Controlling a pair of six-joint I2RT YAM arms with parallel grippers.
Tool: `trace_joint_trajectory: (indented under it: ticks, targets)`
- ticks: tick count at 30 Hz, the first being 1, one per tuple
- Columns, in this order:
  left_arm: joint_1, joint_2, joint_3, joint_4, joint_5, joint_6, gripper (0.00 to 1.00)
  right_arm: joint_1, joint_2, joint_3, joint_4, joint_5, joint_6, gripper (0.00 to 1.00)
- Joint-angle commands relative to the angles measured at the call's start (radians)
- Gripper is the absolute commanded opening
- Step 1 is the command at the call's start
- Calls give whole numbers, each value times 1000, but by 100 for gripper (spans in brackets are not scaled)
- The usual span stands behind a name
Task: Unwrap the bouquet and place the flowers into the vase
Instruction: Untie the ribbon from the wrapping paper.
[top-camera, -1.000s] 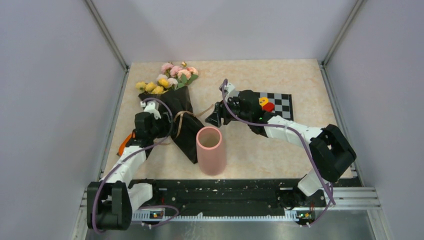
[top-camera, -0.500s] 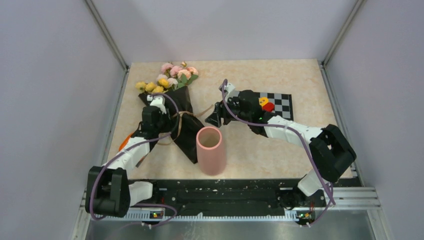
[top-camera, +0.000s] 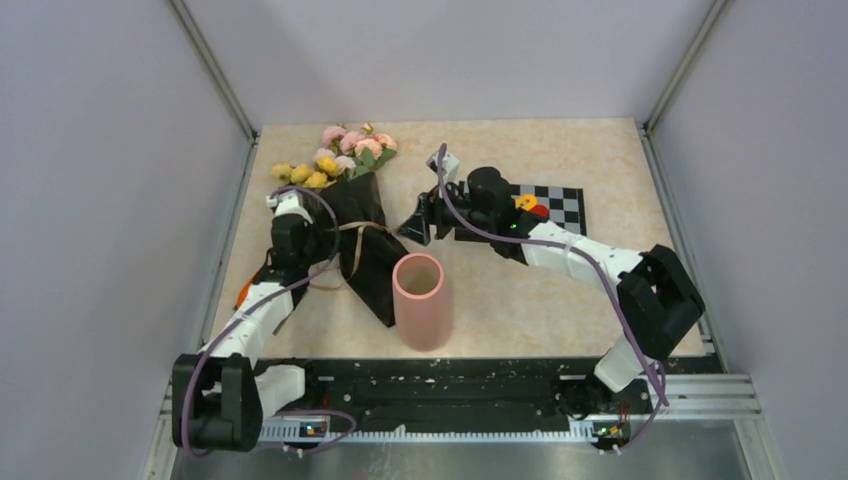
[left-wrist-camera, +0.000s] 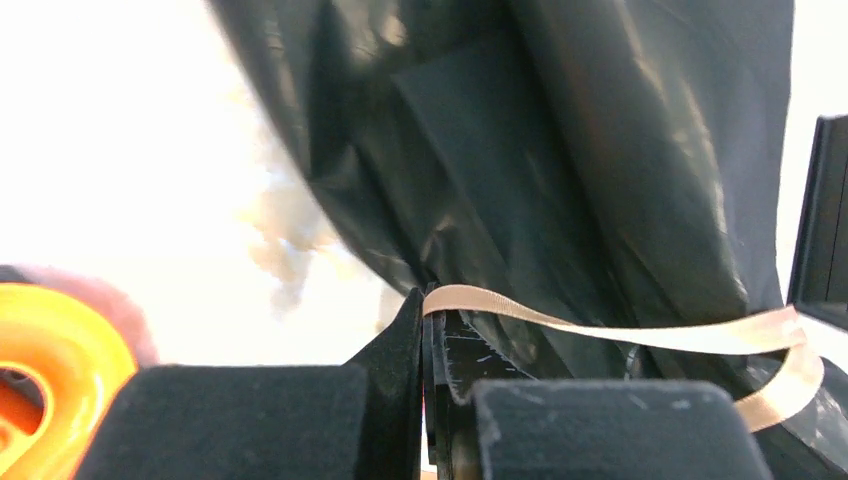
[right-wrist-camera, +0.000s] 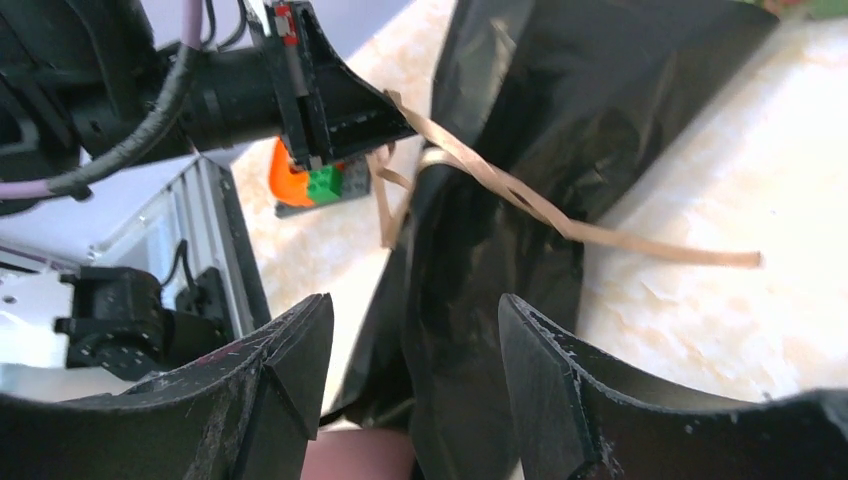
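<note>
Reaches forward from the near left corner with the left arm (top-camera: 255, 310), elbow low, wrist turned rightward so as to aim the left gripper (top-camera: 322, 240) across the bouquet (top-camera: 360, 220). Pinches the thin tan ribbon (left-wrist-camera: 600, 330) between jaws closed tight, right at the left edge of the black wrapping paper (left-wrist-camera: 560, 150). In the left wrist view, shows that strip running out from the fingertips to the right and curling back on itself, with an orange piece (left-wrist-camera: 50, 345) low on the left.

Stretches in from the near right corner with the right arm (top-camera: 580, 260), long and low, forearm crossing the near corner of the checkered board (top-camera: 562, 203). Holds the right gripper (top-camera: 412, 225) partly open with nothing in it, tips aimed left at the bouquet's middle, just beyond the vase (top-camera: 420, 300). Looks, in the right wrist view, past two dark fingers (right-wrist-camera: 295, 345) onto the wrapping paper and a loose ribbon end lying on the table (top-camera: 520, 300).

For the bouquet: flat on the table's left half, long axis diagonal. Flowers (top-camera: 345, 150) at the far-left end; pointed wrapped tail at the near end, just beside the vase's left flank. For the vase: upright, mouth up, near the middle of the near edge.
</note>
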Motion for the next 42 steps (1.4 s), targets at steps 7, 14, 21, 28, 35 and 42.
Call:
trace_joint_trajectory:
  ticks: [7,14,21,28,35,42]
  targets:
    - [280,-113,-101,-40,155,-344,0,108,198,283,-29,-68,226,58]
    - [395,-218,-227,-24,164,-473,0,137,308,384,-58,-111,260,52]
    - [541,-265,-309,7,214,-543,0,148,373,426,-107,-63,230,50]
    - [662,-310,-315,-61,223,-544,0,154,415,442,-125,50,201,50]
    - [714,-376,-306,-143,161,-521,0,162,462,473,-120,141,199,50]
    - [735,-366,-290,-162,145,-489,0,171,514,511,-134,209,192,48]
